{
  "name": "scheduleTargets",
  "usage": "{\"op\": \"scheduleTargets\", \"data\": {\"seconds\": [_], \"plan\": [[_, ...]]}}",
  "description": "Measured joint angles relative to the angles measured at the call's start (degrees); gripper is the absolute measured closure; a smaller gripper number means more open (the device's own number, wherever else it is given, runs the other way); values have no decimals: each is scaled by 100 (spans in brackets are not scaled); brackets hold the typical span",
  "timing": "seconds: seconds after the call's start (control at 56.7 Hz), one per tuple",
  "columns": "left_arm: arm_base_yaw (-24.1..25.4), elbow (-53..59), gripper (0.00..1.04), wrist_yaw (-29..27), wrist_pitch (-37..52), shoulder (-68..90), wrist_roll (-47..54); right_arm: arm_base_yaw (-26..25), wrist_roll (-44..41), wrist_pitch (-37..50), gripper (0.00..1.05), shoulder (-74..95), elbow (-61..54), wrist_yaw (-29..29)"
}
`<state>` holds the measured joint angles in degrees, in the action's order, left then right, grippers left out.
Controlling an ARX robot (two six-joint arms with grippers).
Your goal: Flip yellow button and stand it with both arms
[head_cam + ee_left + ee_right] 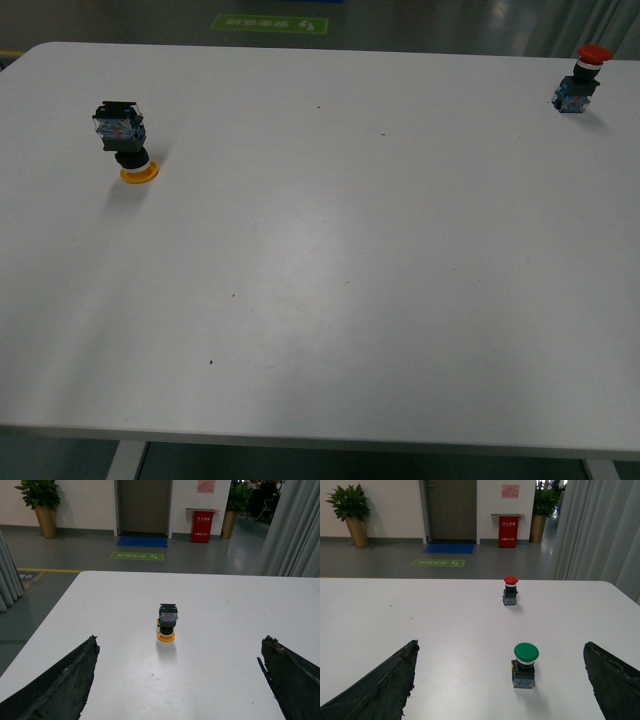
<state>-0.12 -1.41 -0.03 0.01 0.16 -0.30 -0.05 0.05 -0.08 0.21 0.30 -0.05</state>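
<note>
Front view: The yellow button (126, 140) stands upside down near the far left corner of the white surface (330, 280). Its yellow cap is flat on the surface and its black-and-blue block body points upward. A red button (579, 80) stands upright, cap up, at the far right edge, well apart from it. Neither arm shows in this view. A green floor marking (270, 22) lies beyond the surface.

Left wrist view: The left end effector (180, 640) is spread wide and grips nothing, its two dark fingers (55, 685) framing the scene at either side. The yellow button (167, 622) sits ahead of it, roughly midway between the fingers and clear of both, resting cap-down. A door (144, 505) and a potted plant (42, 502) stand in the room behind.

Right wrist view: The right end effector (500, 644) is likewise wide open and empty. A green button (525, 665) stands upright between its fingers (377, 687), touching neither. The red button (510, 590) stands upright farther along the surface, toward the far edge.
</note>
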Motion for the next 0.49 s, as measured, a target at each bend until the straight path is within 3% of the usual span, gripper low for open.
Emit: {"op": "scheduleTargets", "data": {"seconds": [0.494], "plan": [[0,0,7,0,0,0,2,0,0,0,7,0,0,-2]]}}
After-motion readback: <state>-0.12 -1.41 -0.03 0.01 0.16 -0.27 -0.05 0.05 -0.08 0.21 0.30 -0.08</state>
